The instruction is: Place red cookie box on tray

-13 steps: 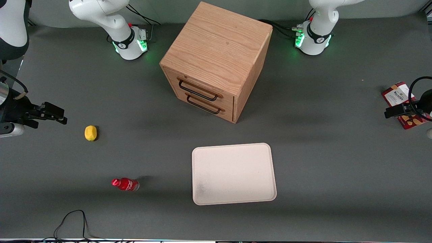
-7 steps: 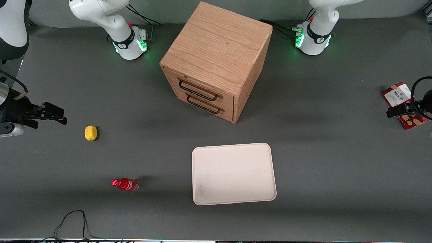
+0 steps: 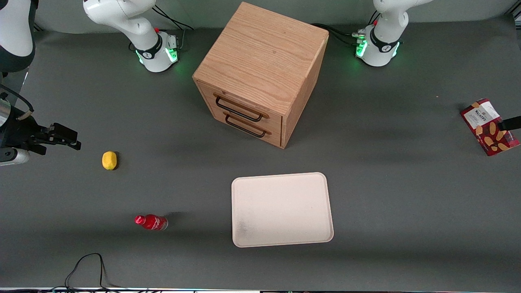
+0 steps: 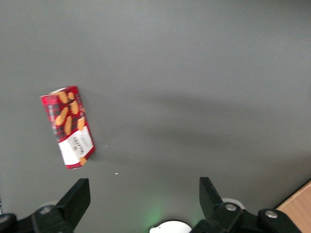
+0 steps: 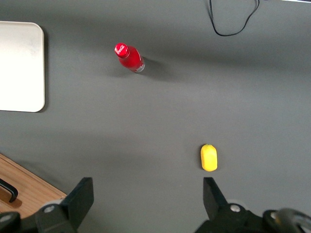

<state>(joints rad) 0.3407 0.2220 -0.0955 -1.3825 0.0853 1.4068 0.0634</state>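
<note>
Box (image 3: pixel 489 127) lies flat on the surface (image 3: pixel 407 195), well toward the working arm's end from the cabinet (image 3: pixel 260 73) and well apart from the tray (image 3: pixel 281 209), which sits nearer the front camera than the cabinet. I see my pincer (image 4: pixel 142 199) above the surface near the box, fingers (image 4: pixel 77 199) spread wide, holding nothing. Lemon (image 3: pixel 109 160) and bottle (image 3: pixel 151 222) lie toward the parked arm's end from the cabinet.
</note>
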